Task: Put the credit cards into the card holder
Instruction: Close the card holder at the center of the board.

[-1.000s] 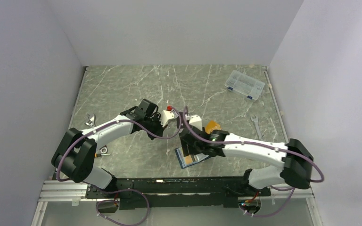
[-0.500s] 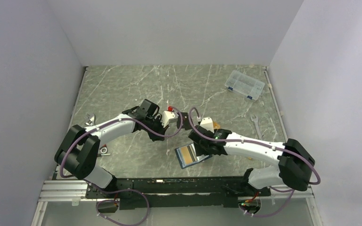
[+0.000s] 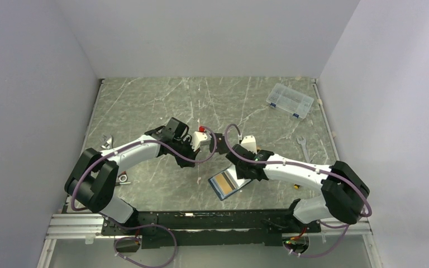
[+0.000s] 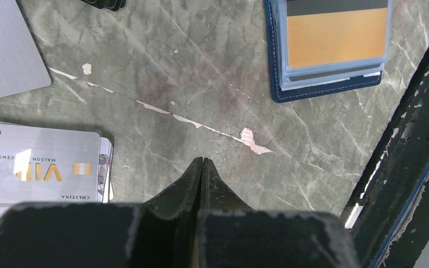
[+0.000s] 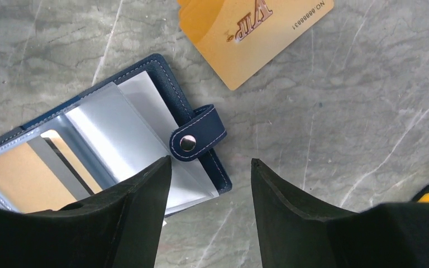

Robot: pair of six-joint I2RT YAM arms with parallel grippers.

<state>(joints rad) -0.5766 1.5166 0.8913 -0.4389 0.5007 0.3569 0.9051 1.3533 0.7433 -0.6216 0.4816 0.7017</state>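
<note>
The navy card holder (image 3: 227, 183) lies open near the table's front edge, its snap tab (image 5: 198, 134) folded over a clear sleeve. An orange-gold credit card (image 4: 335, 36) with a dark stripe sits inside a sleeve. Another orange-gold card (image 5: 254, 33) lies on the table just beyond the holder. Silver credit cards (image 4: 39, 167) lie stacked to the left of my left gripper (image 4: 202, 162), which is shut on nothing above bare table. A plain grey card (image 4: 5, 50) lies farther off. My right gripper (image 5: 210, 162) hangs open over the holder's tab end, nothing between its fingers.
A clear plastic organiser box (image 3: 290, 100) sits at the back right. A wrench (image 3: 303, 148) lies behind the right arm, and small metal tools (image 3: 107, 142) lie at the left. The black front rail (image 4: 402, 167) borders the table close to the holder.
My right arm has drawn back to the right off the card holder, uncovering more of it, and its jaws have narrowed slightly. The left arm has barely moved.
</note>
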